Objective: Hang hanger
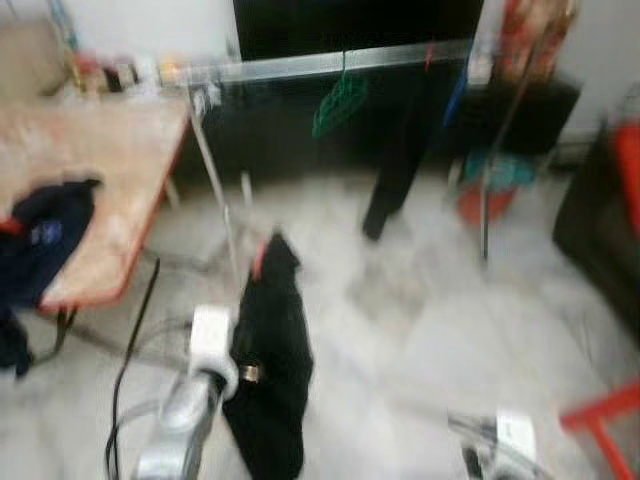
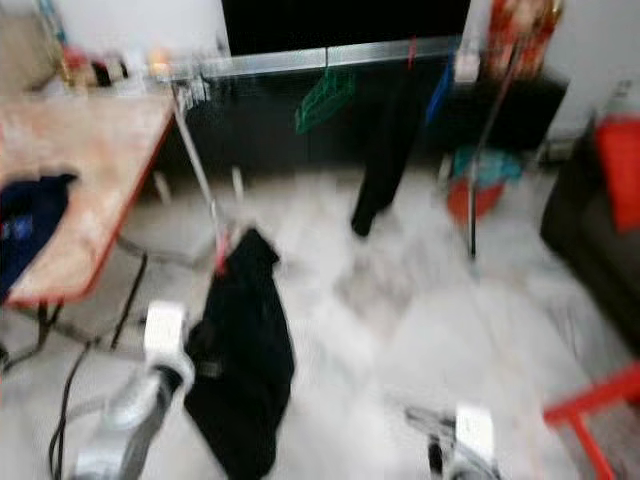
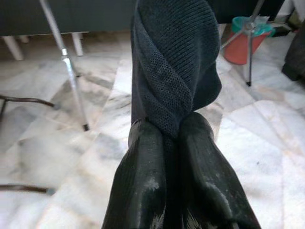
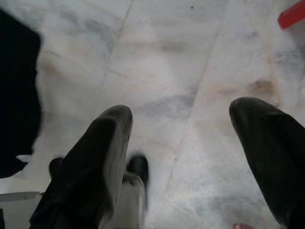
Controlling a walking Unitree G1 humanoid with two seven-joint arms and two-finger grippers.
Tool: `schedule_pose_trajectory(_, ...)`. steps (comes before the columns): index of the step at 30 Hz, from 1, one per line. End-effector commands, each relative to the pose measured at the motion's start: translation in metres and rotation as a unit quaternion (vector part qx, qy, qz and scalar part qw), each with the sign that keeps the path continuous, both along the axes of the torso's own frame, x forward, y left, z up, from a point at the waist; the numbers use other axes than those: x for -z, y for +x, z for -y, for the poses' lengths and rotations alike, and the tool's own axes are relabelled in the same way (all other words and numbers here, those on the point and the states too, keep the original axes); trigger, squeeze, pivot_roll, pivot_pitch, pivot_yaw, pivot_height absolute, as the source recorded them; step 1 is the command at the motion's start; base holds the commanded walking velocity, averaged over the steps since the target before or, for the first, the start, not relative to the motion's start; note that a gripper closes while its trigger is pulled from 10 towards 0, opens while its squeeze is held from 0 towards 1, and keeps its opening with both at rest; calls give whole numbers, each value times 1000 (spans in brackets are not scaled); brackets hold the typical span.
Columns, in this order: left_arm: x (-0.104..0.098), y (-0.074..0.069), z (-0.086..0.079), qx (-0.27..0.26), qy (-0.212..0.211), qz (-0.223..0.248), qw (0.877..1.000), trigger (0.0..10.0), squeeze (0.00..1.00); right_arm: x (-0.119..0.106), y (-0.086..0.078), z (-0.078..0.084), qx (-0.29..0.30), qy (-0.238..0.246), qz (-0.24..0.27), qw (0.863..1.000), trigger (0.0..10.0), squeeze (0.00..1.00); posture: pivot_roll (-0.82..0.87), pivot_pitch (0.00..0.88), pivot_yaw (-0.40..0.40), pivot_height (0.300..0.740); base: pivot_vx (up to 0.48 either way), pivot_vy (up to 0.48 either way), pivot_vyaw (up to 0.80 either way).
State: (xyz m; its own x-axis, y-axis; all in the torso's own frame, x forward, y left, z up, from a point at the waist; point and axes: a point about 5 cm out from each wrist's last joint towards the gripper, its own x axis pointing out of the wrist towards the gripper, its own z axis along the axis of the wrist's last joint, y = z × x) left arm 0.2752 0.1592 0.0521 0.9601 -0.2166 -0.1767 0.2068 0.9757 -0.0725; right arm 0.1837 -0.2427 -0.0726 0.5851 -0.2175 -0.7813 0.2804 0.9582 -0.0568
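1. Pale marble floor spreads out below me, with a silver clothes rail across the far side in front of a dark cabinet; both head views are blurred.
2. On the rail hang a green hanger and a long black garment. A wooden table with a dark blue cloth on it stands to my left.
3. My left gripper is clamped tight on a black garment, the knit fabric pinched between both fingers.
4. That garment hangs from my grip with its long axis running up and down, bunched and twisted at the top, its loose end pointing at the floor.
5. A red hanger tip pokes out at its upper end, close to the rail's slanting leg.
6. It is dark, soft and mesh-textured in the wrist view.
7. My right gripper hangs low over bare floor, fingers spread wide, holding nothing.
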Motion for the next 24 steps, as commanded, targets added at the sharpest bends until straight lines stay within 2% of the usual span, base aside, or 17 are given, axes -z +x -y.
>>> schedule_pose_trajectory(1,-10,3,3,2,-6,22,1000,10000,0,2,-5,1,4,0,-6,1000,10000,0,46,0,35,740,-326,0,0)
schedule_pose_trajectory(18,-11,3,1,6,-3,20,1000,10000,0,1,-3,1,14,0,9,1000,10000,0,42,0,40,740,-330,0,0)
schedule_pose_trajectory(24,-11,3,1,6,3,20,1000,10000,0,1,-3,1,16,1,11,1000,10000,0,45,0,41,740,0,0,0)
